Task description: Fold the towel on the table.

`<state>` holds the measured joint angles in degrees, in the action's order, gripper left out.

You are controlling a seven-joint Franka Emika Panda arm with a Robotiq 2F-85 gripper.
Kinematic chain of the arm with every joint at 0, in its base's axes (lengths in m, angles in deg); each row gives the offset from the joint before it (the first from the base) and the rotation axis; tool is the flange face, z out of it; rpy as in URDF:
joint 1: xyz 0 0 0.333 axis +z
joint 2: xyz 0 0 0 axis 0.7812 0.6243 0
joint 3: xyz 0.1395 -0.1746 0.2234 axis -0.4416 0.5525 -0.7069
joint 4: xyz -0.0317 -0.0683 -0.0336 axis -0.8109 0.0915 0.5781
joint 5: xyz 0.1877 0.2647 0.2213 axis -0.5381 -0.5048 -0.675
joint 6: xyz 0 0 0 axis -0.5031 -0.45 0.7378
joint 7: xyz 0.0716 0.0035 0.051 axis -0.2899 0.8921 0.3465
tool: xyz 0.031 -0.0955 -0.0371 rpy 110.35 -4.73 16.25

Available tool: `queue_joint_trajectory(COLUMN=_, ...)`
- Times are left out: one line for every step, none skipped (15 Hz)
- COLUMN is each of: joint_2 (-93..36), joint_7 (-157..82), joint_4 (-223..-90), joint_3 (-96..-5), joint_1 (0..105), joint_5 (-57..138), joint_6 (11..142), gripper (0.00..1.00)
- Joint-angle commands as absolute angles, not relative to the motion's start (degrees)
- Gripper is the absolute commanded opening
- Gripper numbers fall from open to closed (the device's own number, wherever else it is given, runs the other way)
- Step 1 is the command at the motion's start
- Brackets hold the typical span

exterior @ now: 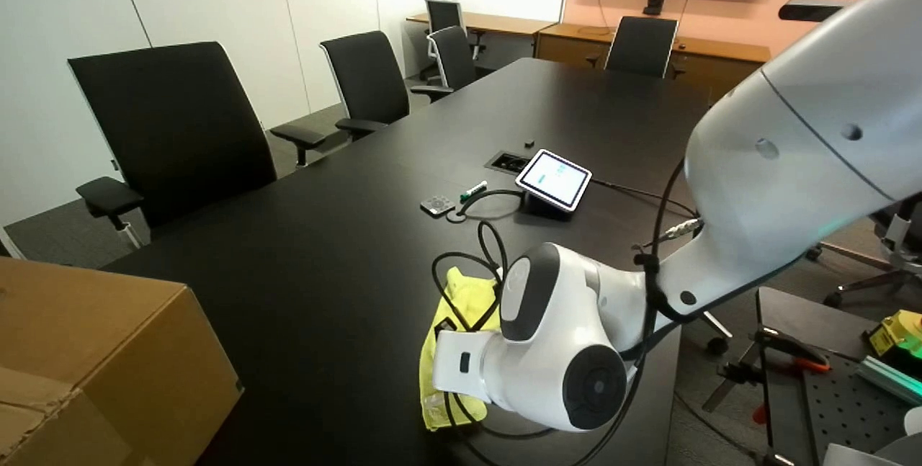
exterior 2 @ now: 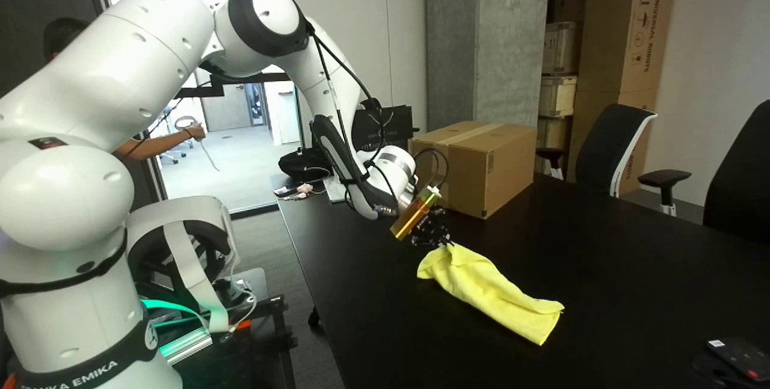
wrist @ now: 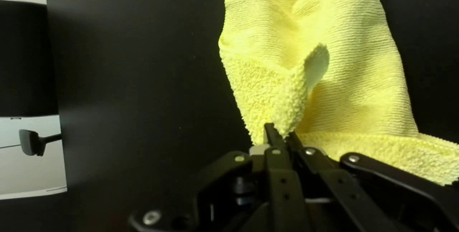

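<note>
Ribbed here, fuzzy there, this narrow yellow cloth towel point(wrist: 346, 77)! And smooth, matt: the long black table point(exterior: 324, 279).

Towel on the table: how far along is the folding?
Done: the towel already lies in a long strip on the table. In hand: the claw pinches one end, slightly raised. Left: probably folding that end over, letting go and flattening the visible creases.

The black table point(exterior: 338, 264) carries towel point(exterior 2: 490, 293), tablet point(exterior: 555, 179), box point(exterior 2: 457, 166).

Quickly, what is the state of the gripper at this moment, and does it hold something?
Gripper: closed, holding a pinched bit of the yellow towel near its end.
</note>
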<state>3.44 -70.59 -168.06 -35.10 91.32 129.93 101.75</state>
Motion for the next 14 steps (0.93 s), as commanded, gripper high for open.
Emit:
queue_joint_trajectory(joint_2=6.5, joint_7=-77.5, joint_4=-163.3, joint_3=-35.2, joint_1=90.9, joint_5=136.1, joint_6=105.5, gripper=0.29)
queue_joint_trajectory(joint_2=5.8, joint_7=-78.8, joint_4=-163.5, joint_3=-35.6, joint_1=90.7, joint_5=136.7, joint_6=106.4, gripper=0.31)
queue_joint_trajectory(joint_2=6.1, joint_7=-80.2, joint_4=-163.2, joint_3=-35.9, joint_1=90.5, joint_5=137.1, joint_6=107.2, gripper=0.32)
queue_joint_trajectory(joint_2=5.1, joint_7=-81.7, joint_4=-163.4, joint_3=-36.2, joint_1=90.2, joint_5=137.6, joint_6=108.7, gripper=0.38)
queue_joint_trajectory(joint_2=3.6, joint_7=-82.5, joint_4=-164.3, joint_3=-36.3, joint_1=89.9, joint_5=137.6, joint_6=110.3, gripper=0.47)
queue_joint_trajectory(joint_2=2.2, joint_7=-82.9, joint_4=-165.1, joint_3=-36.3, joint_1=89.6, joint_5=137.2, joint_6=112.1, gripper=0.54)
queue_joint_trajectory(joint_2=0.7, joint_7=-83.2, joint_4=-166.2, joint_3=-36.1, joint_1=89.3, joint_5=136.5, joint_6=113.7, gripper=0.61)
queue_joint_trajectory(joint_2=-1.5, joint_7=-81.7, joint_4=-168.2, joint_3=-35.8, joint_1=88.8, joint_5=134.2, joint_6=115.3, gripper=0.69)
queue_joint_trajectory(joint_2=-3.8, joint_7=-79.5, joint_4=-170.6, joint_3=-35.5, joint_1=88.0, joint_5=131.6, joint_6=116.9, gripper=0.76)
queue_joint_trajectory(joint_2=-5.7, joint_7=-77.5, joint_4=-172.9, joint_3=-35.2, joint_1=87.2, joint_5=128.3, joint_6=117.7, gripper=0.83)
queue_joint_trajectory(joint_2=-8.5, joint_7=-75.0, joint_4=-176.6, joint_3=-34.8, joint_1=86.1, joint_5=124.0, joint_6=117.9, gripper=0.92)
queue_joint_trajectory(joint_2=-11.2, joint_7=-72.2, joint_4=-180.1, joint_3=-34.7, joint_1=84.8, joint_5=120.0, joint_6=117.1, gripper=0.98)
queue_joint_trajectory(joint_2=-13.7, joint_7=-70.3, joint_4=-182.9, joint_3=-34.6, joint_1=83.2, joint_5=117.1, joint_6=116.4, gripper=1.00)
queue_joint_trajectory(joint_2=-15.7, joint_7=-69.8, joint_4=-184.8, joint_3=-34.3, joint_1=81.7, joint_5=115.2, joint_6=115.9, gripper=1.00)
